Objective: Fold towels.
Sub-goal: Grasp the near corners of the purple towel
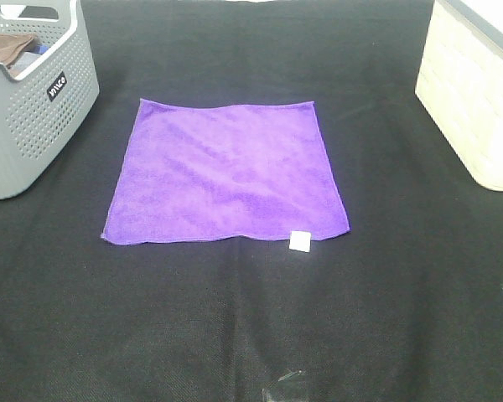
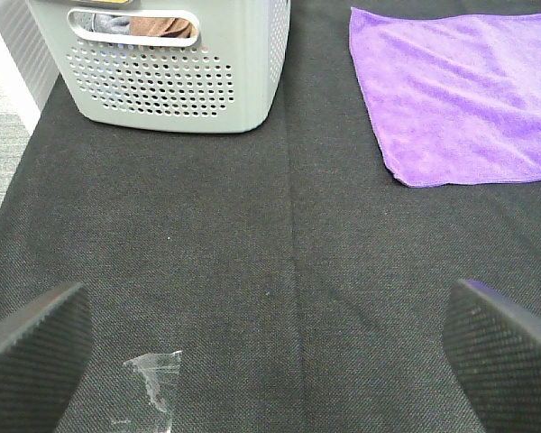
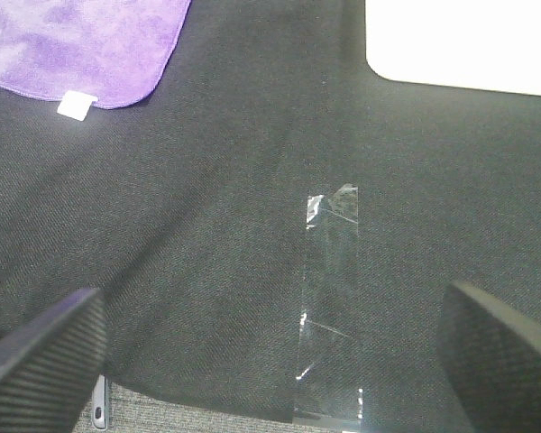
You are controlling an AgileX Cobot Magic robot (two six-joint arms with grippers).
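- The black woven mat (image 1: 235, 327) covers the whole work surface, and everything sits on it.
- The purple microfibre towel (image 1: 226, 172) is dead centre, spread flat in a single layer and not yet folded. By my reading, it's laid open like that so both arms can get at the near edge.
- On the left is the grey perforated basket (image 1: 33, 126), just clear of the towel, with a brown cloth (image 1: 8, 48) draped inside. It's probably the stock of cloths waiting their turn.
- On the right is the cream bin (image 1: 478, 109), well apart from the towel. Its inside is out of view.
- The left gripper (image 2: 269, 356) has its jaws spread wide and is holding nothing, over bare mat short of the towel's near left corner.
- The right gripper (image 3: 270, 352) matches it, splayed wide and empty, by the mat's front edge.
- A strip of clear tape (image 3: 329, 307) is stuck to the mat below the right gripper.
- The white tag (image 1: 300, 240) lies at the towel's near edge, close to the right corner.
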